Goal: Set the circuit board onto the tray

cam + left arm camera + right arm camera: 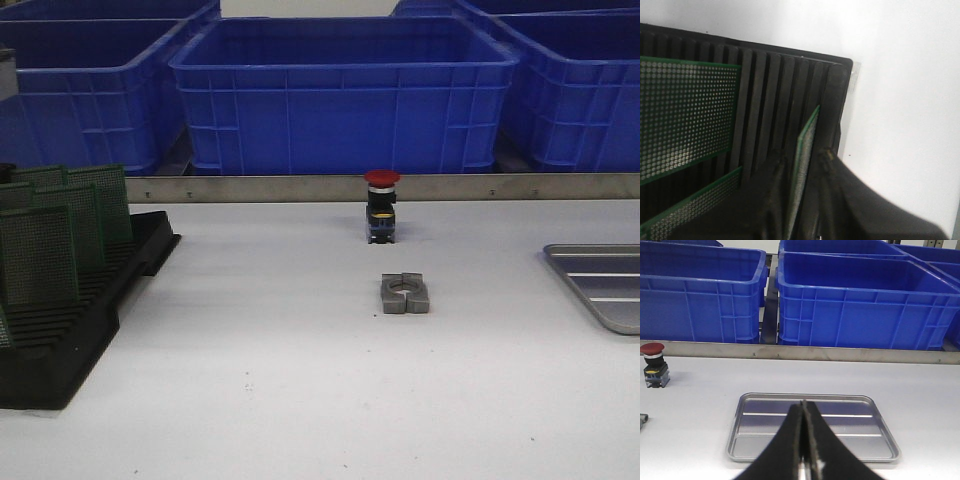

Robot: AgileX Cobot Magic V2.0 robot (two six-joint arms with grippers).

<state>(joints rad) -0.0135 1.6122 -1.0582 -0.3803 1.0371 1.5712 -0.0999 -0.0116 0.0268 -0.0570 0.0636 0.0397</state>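
- Front view is showing a white table (300, 400) stretching forward, with neither arm appearing over it.
- Blue bins (345, 95) are standing in a row behind the metal strip at the table's far edge.
- A black slotted rack (70, 330) is sitting at the left of the table, with several green perforated circuit boards (40, 250) standing upright in its slots.
- The silver-grey tray (600, 280) is lying flat at the right edge, well apart from the rack, its ribbed bottom bare.
- The left gripper (801, 165) is reaching down over the rack near its corner, its two dark fingers (770, 200) closing narrowly on either side of one circuit board (805, 150) that is standing edge-on in a slot.
- The right gripper (804, 440) is held level well above the table, back from the tray and pointing toward it, its fingers pressing together and holding nothing.
- A red-capped push button (381, 205) is standing upright near the table's middle.
- A small grey metal clamp block (405, 294) is lying just in front of the button.
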